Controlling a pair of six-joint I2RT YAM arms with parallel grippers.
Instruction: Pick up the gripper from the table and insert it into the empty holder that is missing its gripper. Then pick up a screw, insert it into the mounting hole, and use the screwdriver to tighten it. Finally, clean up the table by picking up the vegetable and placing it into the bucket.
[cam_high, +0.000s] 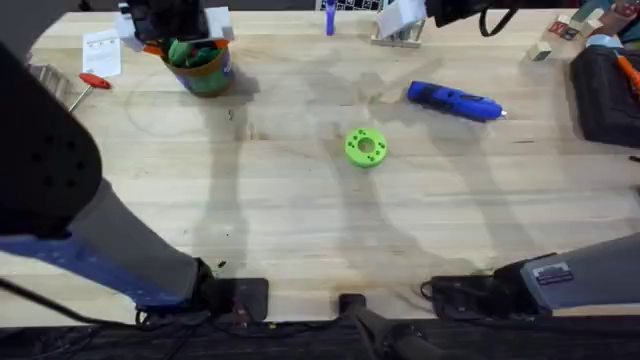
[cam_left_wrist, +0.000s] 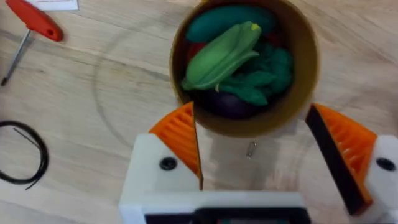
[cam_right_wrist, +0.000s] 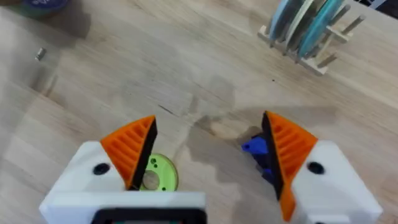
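We have our left gripper (cam_left_wrist: 255, 155) hanging just over the bucket (cam_high: 205, 68) at the far left of the table, its orange ribbed fingers (cam_left_wrist: 177, 137) spread wide and holding nothing. In the left wrist view the vegetable (cam_left_wrist: 224, 53), green leafed with a yellow tip, lies on top of the other toys inside the bucket, so we judge the clean-up step done or nearly so. It looks like a light, hollow plastic toy, smooth and a little slippery; if we ever need to take it again, we would close across the middle of its long body, where the ribbed pads can bite, not at the tapering ends. The bucket looks light too and could tip or slide if a finger catches its tan rim, so we would lift straight up. Our right gripper (cam_right_wrist: 208, 155) is also released and empty, poised above the middle of the table with the green disc (cam_high: 365, 147) and the blue screwdriver (cam_high: 455, 101) below it. The screwdriver, lying on its side right of centre, looks the heaviest and stiffest item here; we would grip its thick barrel near the middle, clear of the thin metal bit. A small red-handled screwdriver (cam_high: 88, 84) lies left of the bucket.
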